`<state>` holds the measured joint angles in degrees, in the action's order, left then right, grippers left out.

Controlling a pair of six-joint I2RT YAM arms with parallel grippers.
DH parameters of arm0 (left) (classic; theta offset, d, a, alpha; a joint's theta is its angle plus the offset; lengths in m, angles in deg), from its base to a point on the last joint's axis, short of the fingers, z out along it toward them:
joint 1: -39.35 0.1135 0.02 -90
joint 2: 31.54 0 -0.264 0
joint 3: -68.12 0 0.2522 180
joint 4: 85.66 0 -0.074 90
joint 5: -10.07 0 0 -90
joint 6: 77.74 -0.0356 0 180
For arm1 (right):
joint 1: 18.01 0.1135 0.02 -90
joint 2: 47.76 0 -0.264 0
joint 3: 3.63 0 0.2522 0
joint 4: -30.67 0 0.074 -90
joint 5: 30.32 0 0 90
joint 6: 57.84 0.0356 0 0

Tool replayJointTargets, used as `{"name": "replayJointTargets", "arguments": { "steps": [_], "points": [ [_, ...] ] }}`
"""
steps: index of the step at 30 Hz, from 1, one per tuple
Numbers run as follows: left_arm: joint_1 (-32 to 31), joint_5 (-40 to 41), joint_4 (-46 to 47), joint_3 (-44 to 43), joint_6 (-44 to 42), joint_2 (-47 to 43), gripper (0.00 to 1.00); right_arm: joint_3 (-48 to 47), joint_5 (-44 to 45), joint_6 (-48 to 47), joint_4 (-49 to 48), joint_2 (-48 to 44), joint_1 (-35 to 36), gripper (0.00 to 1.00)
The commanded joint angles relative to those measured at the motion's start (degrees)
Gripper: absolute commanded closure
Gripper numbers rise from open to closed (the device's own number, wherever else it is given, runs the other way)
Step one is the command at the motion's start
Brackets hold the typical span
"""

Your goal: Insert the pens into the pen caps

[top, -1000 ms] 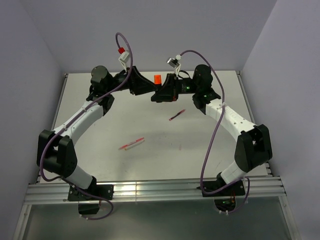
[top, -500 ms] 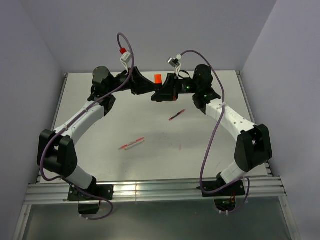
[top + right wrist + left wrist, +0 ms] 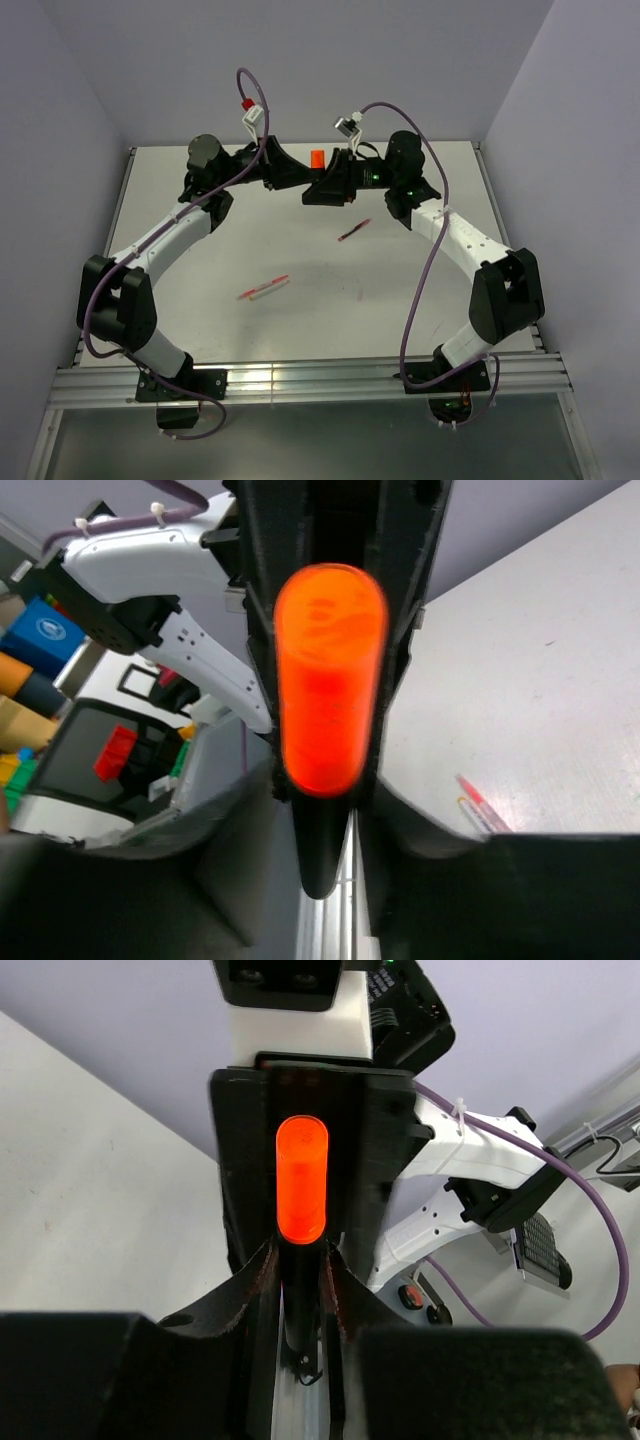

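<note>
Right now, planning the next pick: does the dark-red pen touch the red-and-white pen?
Apart: the top view shows bare table between the dark-red pen and the red-and-white pen.

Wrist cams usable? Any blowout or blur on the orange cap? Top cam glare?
Left wrist: orange cap glows oversaturated, edges fairly sharp. Right wrist: orange cap very close, soft and blown out. Top external: even light, glare strip on the front rail.

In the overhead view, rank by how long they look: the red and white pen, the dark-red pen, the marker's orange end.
1. red and white pen, longest.
2. dark-red pen, shorter.
3. marker's orange end, shortest but thickest; it is held above the table, nearer the camera, which flatters it.
</note>
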<state>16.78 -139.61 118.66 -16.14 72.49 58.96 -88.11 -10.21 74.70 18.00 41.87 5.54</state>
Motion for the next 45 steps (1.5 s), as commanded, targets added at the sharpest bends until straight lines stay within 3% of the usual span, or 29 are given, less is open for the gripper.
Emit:
{"name": "replayJointTargets", "arguments": {
  "steps": [1,3,7,10,11,14,16,17,19,20,23,26,30,34,40,45],
  "points": [
    [1.2,0.0,-2.6,-0.3,-1.9,0.0,1.00,0.8,-0.2,-0.7,-2.5,-0.9,0.7,0.51],
    [2.4,-0.7,-4.2,1.4,-4.5,-1.1,1.00,1.1,0.0,-0.6,-2.4,-0.8,0.2,0.24],
    [7.1,-1.7,-13.5,4.2,-11.8,-3.7,1.00,3.6,0.4,-1.5,-2.0,-1.2,-1.5,0.02],
    [10.9,-3.2,-25.2,4.6,-22.5,-4.9,1.00,6.1,0.4,-2.8,-1.3,-1.6,-3.3,0.00],
    [12.2,-3.1,-36.6,3.8,-31.5,-4.5,1.00,6.7,0.4,-3.8,-0.5,-1.7,-4.0,0.00],
    [17.6,-1.1,-57.7,-0.9,-47.2,-1.3,1.00,9.1,0.8,-7.9,3.7,-2.2,-7.3,0.00],
    [22.0,1.6,-65.0,-2.6,-53.3,0.3,1.00,8.2,2.7,-14.2,11.7,-2.6,-8.9,0.00],
    [23.5,2.9,-67.6,-2.7,-58.6,1.8,1.00,7.2,4.8,-24.0,22.9,-3.0,-10.0,0.00],
    [28.7,6.6,-74.3,-3.1,-64.2,3.7,1.00,4.4,12.6,-37.5,33.3,-3.4,-10.1,0.00],
    [30.1,10.5,-75.8,-3.4,-66.9,6.3,1.00,4.1,14.5,-39.4,37.8,-3.8,-10.0,0.00],
    [32.9,19.0,-82.0,-7.5,-76.1,10.2,1.00,5.7,18.5,-41.9,39.4,-5.1,-10.8,0.00],
    [32.9,26.5,-81.4,-9.0,-85.8,10.1,1.00,7.2,19.3,-43.5,39.8,-5.5,-11.2,0.00],
    [32.8,43.7,-75.2,-11.4,-91.2,10.2,1.00,7.8,20.1,-44.2,40.5,-5.7,-11.4,0.00],
    [32.0,53.0,-70.8,-14.3,-94.2,12.2,1.00,7.4,21.7,-45.2,41.5,-5.3,-11.4,0.00],
    [25.4,67.1,-52.4,-8.3,-106.7,12.3,1.00,7.0,23.0,-45.5,41.7,-4.6,-11.4,0.00],
    [20.5,72.1,-38.8,-6.7,-113.9,18.5,1.00,6.5,25.3,-47.0,42.5,-4.8,-11.4,0.00]
  ]
}}
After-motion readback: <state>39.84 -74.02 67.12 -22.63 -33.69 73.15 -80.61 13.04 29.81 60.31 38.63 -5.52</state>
